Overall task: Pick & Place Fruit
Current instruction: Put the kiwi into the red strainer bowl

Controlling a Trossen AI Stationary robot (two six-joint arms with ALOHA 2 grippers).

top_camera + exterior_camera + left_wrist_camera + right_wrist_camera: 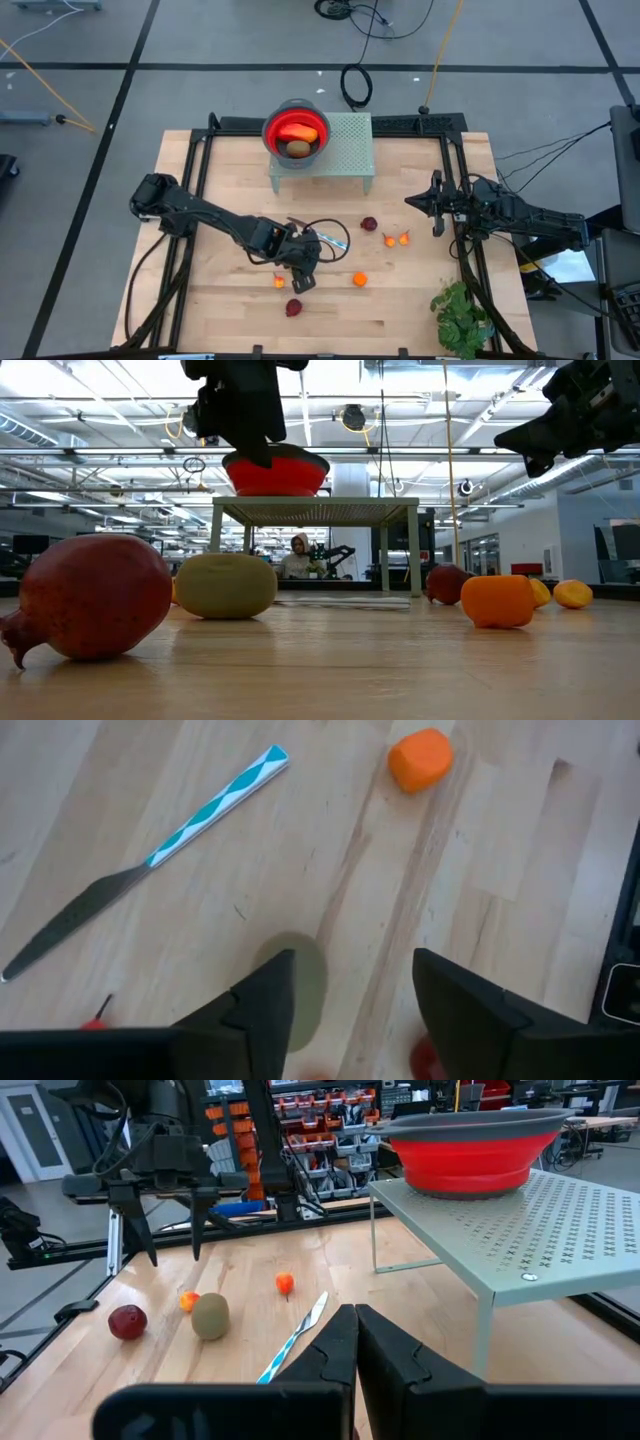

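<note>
My left gripper [303, 270] [355, 965] hangs open over the table's near middle, its fingers pointing steeply down. An olive-brown oval fruit [305, 990] [210, 1317] lies on the wood just under them, partly hidden by one finger and clear of both. Around it lie a dark red fruit [294, 307], small orange pieces [279, 282] [359, 279] and, farther right, another dark red fruit [369, 223] with two tiny orange ones [396, 239]. The red bowl [295, 130] on the green shelf holds a red-orange piece and an olive oval. My right gripper [355, 1342] waits shut at the table's right edge.
A knife with a teal-and-white handle [215, 800] lies on the table, its blade [70, 925] pointing away from the orange piece [420, 760]. The perforated green shelf [345, 150] stands at the far middle. A green leafy plant [460, 315] sits at the near right corner.
</note>
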